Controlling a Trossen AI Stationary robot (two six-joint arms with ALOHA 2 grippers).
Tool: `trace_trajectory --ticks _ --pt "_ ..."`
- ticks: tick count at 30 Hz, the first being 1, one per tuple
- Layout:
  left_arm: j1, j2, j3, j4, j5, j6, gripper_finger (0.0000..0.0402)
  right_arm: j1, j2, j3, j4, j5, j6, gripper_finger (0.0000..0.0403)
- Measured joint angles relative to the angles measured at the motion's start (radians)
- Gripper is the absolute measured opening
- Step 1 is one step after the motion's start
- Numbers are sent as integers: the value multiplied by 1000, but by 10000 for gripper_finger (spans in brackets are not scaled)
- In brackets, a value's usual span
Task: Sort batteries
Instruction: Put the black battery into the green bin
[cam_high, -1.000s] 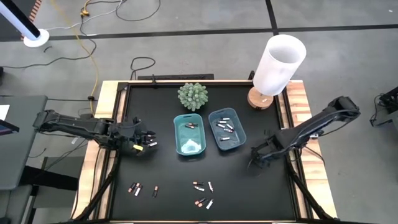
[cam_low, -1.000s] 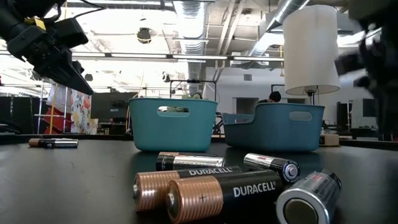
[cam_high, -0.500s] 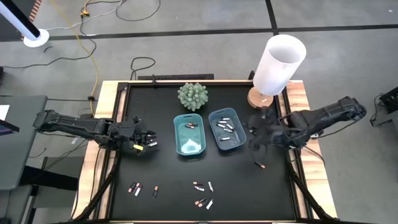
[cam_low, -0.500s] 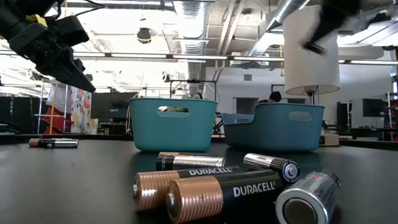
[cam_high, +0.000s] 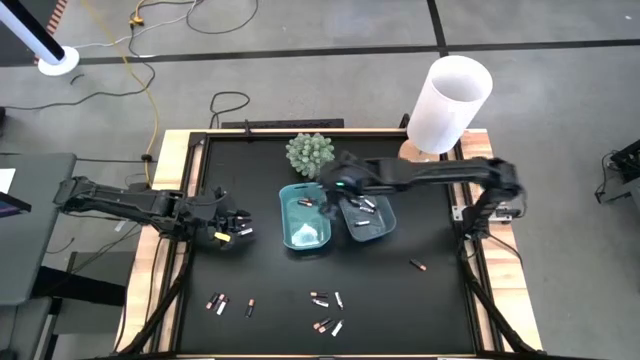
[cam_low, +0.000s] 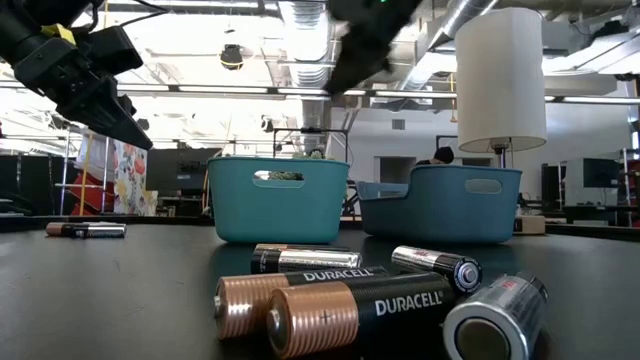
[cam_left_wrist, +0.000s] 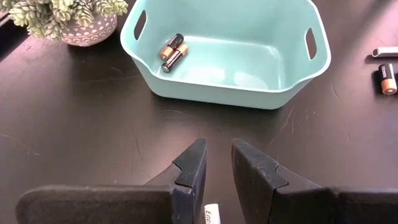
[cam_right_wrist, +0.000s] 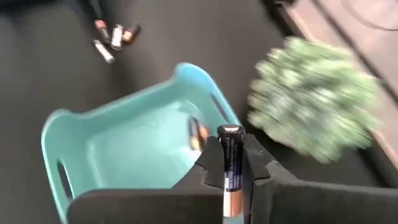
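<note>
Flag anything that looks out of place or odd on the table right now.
One battery lies alone on the mat near the table's right edge, apart from the clusters at the front and outside both trays. Otherwise nothing stands out: the right pincer holds a battery over the left tray; the left pincer waits beside that tray.

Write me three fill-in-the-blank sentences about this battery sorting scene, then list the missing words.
1. The right gripper is shut on a ____.
2. It hangs over the left tray, which holds ____ copper-ended batteries.
3. A potted ____ stands on the table beyond the trays.
4. The left gripper is open and holds nothing, beside that ____.

Missing words: battery; two; plant; tray
</note>
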Motion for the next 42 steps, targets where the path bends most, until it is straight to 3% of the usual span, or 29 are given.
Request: trace_trajectory --ticks 6,12,19,27,34,42 --pt "0 0 0 -8 0 0 70 -35 265 136 93 -188 -49 17" --pt "0 0 0 -9 0 -1 70 -48 463 217 57 -248 -40 19" --pt "0 0 0 -10 0 -1 70 -45 572 267 -8 -266 -21 27" --pt "0 0 0 -10 1 -1 70 -53 572 270 -28 -262 -31 85" --pt "0 0 0 -10 1 0 70 -72 481 270 -33 -266 -54 136" --pt "0 0 0 -10 1 -1 70 -80 345 270 -73 -266 -52 148"
